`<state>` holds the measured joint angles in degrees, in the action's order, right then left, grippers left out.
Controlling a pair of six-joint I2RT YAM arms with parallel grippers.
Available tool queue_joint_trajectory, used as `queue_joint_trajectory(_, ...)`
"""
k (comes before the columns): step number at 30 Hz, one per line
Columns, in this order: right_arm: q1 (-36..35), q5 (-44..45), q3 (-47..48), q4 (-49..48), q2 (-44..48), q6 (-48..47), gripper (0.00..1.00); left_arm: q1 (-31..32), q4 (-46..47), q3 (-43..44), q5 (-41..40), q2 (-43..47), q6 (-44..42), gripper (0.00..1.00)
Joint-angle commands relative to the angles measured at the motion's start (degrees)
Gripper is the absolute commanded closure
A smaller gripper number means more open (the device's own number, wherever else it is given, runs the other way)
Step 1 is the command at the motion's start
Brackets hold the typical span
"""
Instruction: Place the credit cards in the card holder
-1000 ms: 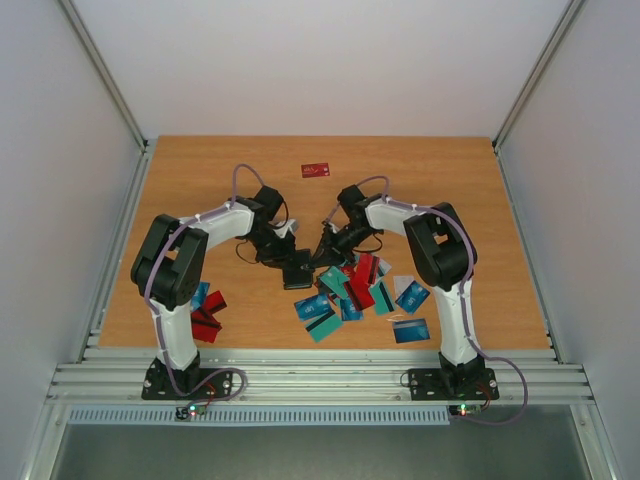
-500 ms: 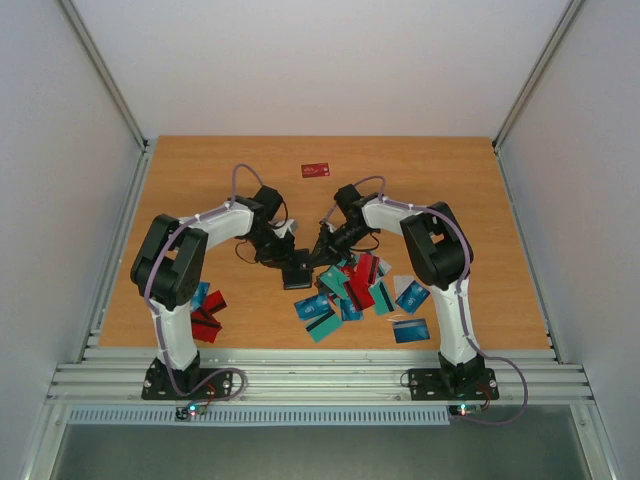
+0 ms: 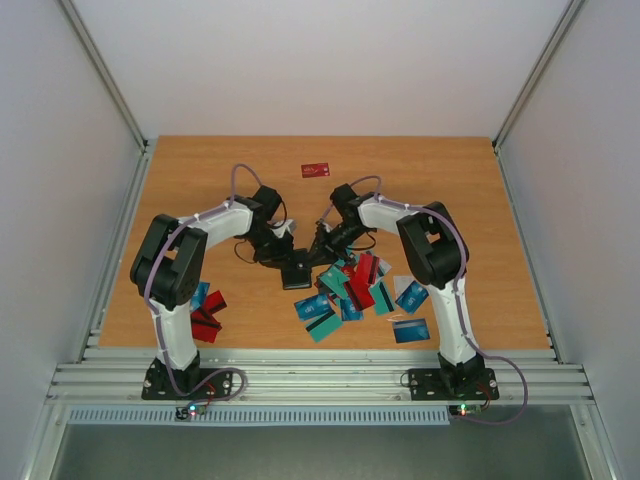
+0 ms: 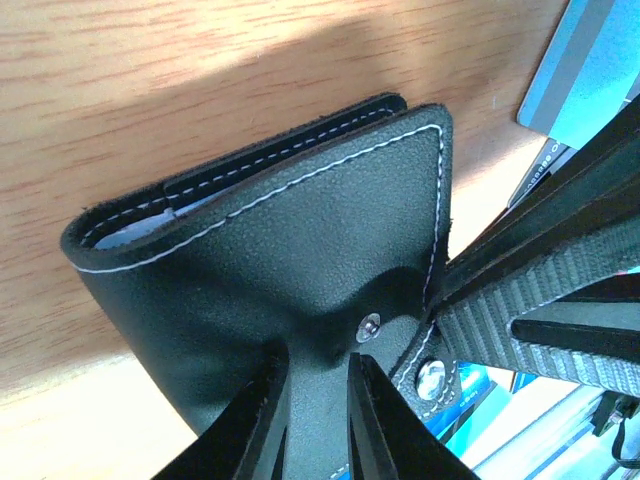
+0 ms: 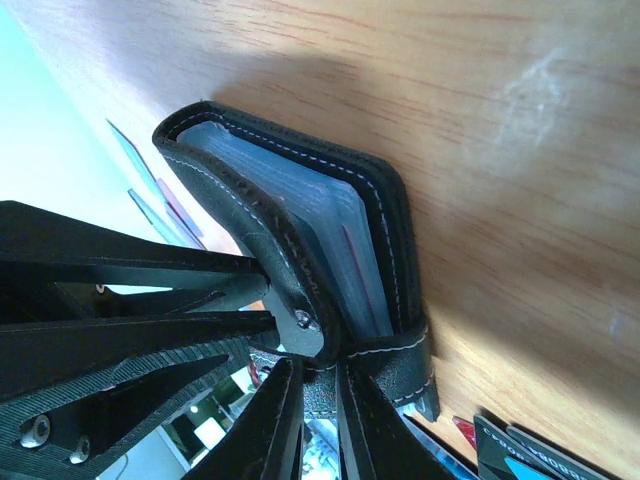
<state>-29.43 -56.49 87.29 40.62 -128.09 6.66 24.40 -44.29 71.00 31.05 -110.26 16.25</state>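
The black card holder [image 3: 297, 271] sits mid-table between both arms. In the left wrist view my left gripper [image 4: 315, 362] is shut on the card holder's [image 4: 270, 240] front flap, just below its snap stud [image 4: 370, 323]. In the right wrist view my right gripper [image 5: 318, 372] is shut on the holder's snap tab [image 5: 400, 365], pulling it round the open edge. The holder [image 5: 250, 190] shows edge-on there, with credit cards [image 5: 335, 235] stacked inside. Loose credit cards [image 3: 350, 290] in red, teal and blue lie in a pile just right of the holder.
A single red card [image 3: 316, 170] lies far back on the wooden table [image 3: 450, 200]. More red and blue cards [image 3: 206, 312] lie beside the left arm's lower link. White walls with metal rails close the table in on three sides.
The right arm has edged slightly left and away from me with the tab, nudging the holder a little. Both grips are unchanged.
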Motion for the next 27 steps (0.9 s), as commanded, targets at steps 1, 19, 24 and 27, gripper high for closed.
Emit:
queue_joint_trajectory(1,-3.5,1.3,1.8,-3.4,-3.4,0.5,0.89,0.7,-0.7,-0.1,-1.1,-2.9,-0.2,0.81)
queue_joint_trajectory(19,-6.1,12.5,5.1,5.2,-6.2,-3.2,0.91,0.7,-0.1,-1.4,-3.3,1.4,3.3,0.81)
queue_joint_trajectory(24,-6.1,12.8,5.0,5.1,-6.5,-3.1,0.91,0.7,0.2,-2.1,-5.5,5.1,5.7,0.76)
queue_joint_trajectory(27,-6.2,12.8,5.1,5.1,-6.6,-3.0,0.91,0.7,0.8,-2.9,-6.7,7.8,7.5,0.74)
